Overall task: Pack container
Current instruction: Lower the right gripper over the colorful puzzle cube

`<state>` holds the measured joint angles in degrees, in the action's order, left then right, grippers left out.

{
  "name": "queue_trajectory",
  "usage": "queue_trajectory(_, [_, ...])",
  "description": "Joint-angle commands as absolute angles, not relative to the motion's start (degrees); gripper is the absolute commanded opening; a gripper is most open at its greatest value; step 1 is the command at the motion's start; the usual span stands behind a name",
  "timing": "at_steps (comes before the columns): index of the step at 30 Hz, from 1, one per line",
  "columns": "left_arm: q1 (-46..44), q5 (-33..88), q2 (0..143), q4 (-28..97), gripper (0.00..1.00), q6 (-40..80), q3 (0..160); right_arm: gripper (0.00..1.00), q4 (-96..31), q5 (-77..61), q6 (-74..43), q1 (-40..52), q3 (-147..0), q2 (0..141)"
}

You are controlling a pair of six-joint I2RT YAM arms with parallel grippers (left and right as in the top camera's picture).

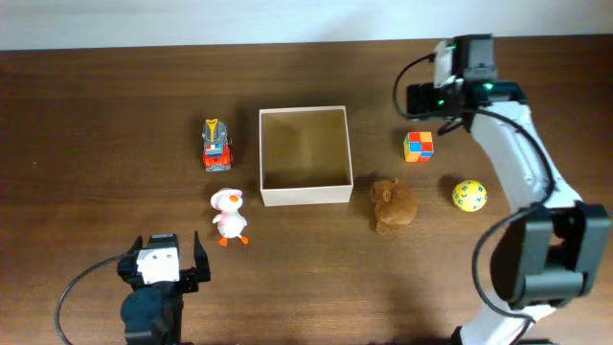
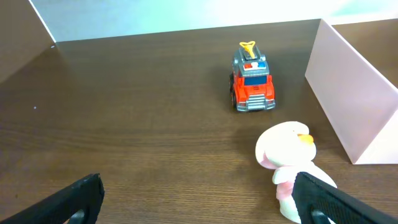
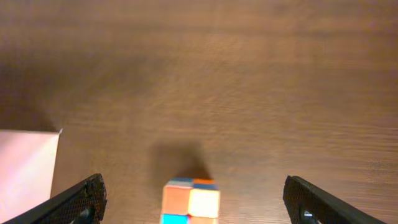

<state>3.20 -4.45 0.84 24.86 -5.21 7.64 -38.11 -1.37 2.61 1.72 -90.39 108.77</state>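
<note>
The container, a square white-walled box with a tan inside, stands mid-table with nothing in it. Its outer wall shows in the left wrist view and a corner shows in the right wrist view. My left gripper is open and empty at the front left, with a white duck toy just ahead of its right finger. My right gripper is open and empty above the table, just behind a multicoloured cube, which lies between its fingers in the right wrist view.
A red toy truck stands left of the container and also shows in the left wrist view, beyond the duck. A brown plush toy and a yellow ball lie to the container's right.
</note>
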Motion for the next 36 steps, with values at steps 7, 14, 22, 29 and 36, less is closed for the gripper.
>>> queue_trajectory(7, [3.49,-3.81,0.58,24.75,0.99,-6.33,7.27,0.94,-40.97,3.11,1.21,4.10,-91.07,115.48])
queue_trajectory(14, [3.49,-3.81,0.58,24.75,0.99,-6.33,7.27,0.94,-41.82,3.70,1.02,4.05,-91.05,117.54])
queue_trajectory(22, [3.49,-3.81,0.58,24.75,0.99,-6.33,7.27,0.94,-42.30,4.16,-1.78,3.86,-90.87,117.89])
queue_trajectory(29, [3.49,-3.81,0.58,24.75,0.99,-6.33,7.27,0.94,-43.53,5.37,-3.22,1.65,-90.85,118.78])
queue_trajectory(36, [3.49,-3.81,0.58,24.75,0.99,-6.33,7.27,0.94,-44.38,5.15,-3.53,0.36,-90.65,118.78])
